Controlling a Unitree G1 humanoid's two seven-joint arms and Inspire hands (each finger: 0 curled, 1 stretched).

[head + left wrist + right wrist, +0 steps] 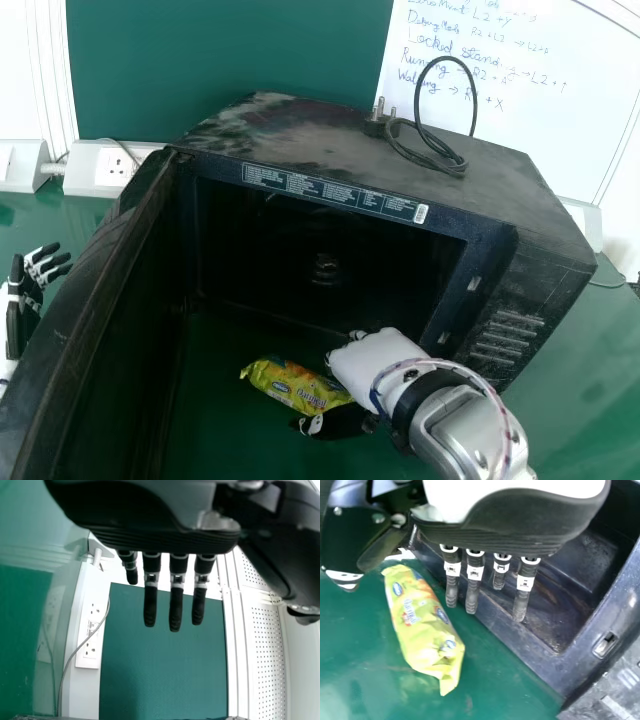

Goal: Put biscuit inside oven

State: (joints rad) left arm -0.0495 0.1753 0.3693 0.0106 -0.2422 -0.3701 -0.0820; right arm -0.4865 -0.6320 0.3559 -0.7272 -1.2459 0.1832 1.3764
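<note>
Handwriting on the whiteboard, upper right of the head view, reads "Locked Stand", "Running", "Walking" and codes such as "R2" and "L2". Lettering and oval badges mark the yellow packet, lower centre. The oven has a label strip, above centre, seemingly too small to read.

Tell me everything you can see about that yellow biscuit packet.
The biscuit packet is long and plump, in shiny, creased yellow-green wrap that looks like plastic film, with blue oval badges, lettering and orange patches. One end gathers into a crumpled tip. No tear shows. It lies on its side on the green table, outside the oven, before its opening. The right hand is at one end; whether it touches is unclear.
</note>
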